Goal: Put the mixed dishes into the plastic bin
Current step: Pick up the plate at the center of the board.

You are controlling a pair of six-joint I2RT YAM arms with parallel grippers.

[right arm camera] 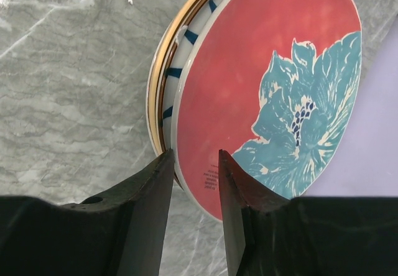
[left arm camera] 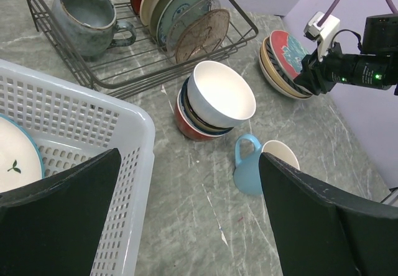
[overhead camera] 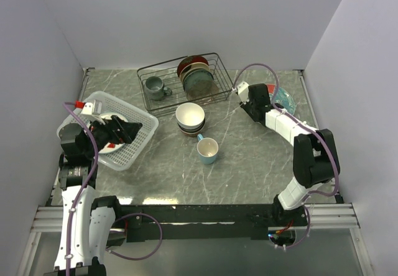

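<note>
Three plates (left arm camera: 281, 64) stacked far right on desk (left arm camera: 199, 226); right tool (right arm camera: 196, 155) part-open, astride red plate (right arm camera: 261, 58) rim. Risk: fingers (right arm camera: 143, 189) catch striped plate (right arm camera: 178, 71) beneath too, or rim slips, plate drops. Left tool (left arm camera: 189, 158) wide open, empty, over left bin (left arm camera: 74, 108).

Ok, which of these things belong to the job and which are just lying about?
Job: plastic bin, white plate already inside it, floral-topped plate stack, bowl stack, light blue mug.
Lying about: black wire rack, grey mug in it, upright plates in it.
</note>
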